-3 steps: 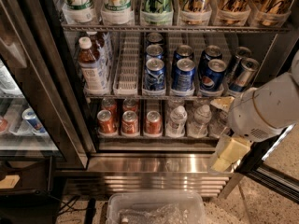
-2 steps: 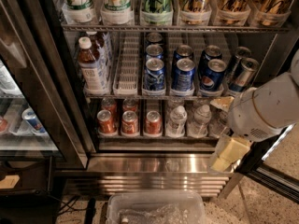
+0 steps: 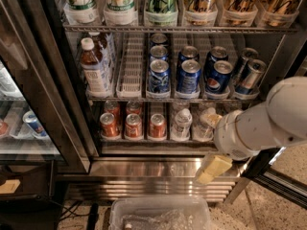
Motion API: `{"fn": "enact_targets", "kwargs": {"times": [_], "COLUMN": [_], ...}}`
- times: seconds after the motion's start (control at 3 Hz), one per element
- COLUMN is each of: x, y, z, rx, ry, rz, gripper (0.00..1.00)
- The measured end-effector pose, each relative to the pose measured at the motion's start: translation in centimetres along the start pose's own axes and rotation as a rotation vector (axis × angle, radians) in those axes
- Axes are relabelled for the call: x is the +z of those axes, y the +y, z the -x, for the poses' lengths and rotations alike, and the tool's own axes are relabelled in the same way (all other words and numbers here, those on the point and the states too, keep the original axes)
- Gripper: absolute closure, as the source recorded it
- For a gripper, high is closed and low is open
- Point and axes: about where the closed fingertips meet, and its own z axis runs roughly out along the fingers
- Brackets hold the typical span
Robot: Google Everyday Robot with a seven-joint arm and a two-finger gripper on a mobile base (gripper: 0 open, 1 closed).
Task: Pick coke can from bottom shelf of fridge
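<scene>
Three red coke cans (image 3: 133, 125) stand in a row at the front left of the bottom shelf (image 3: 144, 147) of the fridge (image 3: 72, 128), with more red cans behind them. My gripper (image 3: 205, 146) is at the lower right, in front of the shelf's right end and to the right of the cans. It is open and empty. One cream finger (image 3: 213, 168) hangs over the steel sill. The other finger (image 3: 211, 118) is in front of the clear water bottles (image 3: 182, 122).
Blue Pepsi cans (image 3: 189, 77) and a brown bottle (image 3: 92, 68) fill the rack above. A neighbouring glass-fronted cooler (image 3: 24, 128) is on the left. A clear plastic bin (image 3: 158, 214) sits on the floor below the slatted grille (image 3: 144, 188).
</scene>
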Motion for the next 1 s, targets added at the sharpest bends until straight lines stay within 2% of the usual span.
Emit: {"fn": "enact_targets", "kwargs": {"times": [0.33,0.67,1.0], "x": [6.9,7.0,8.6], "y": [0.3,0.3,0.8], "z": [0.6,0.6,0.5], "rx": [-0.021,-0.021,0.007], "ry": [-0.077,-0.077,-0.114], "rz": [-0.012,-0.012,-0.033], "gripper": [0.0,0.0,0.0]}}
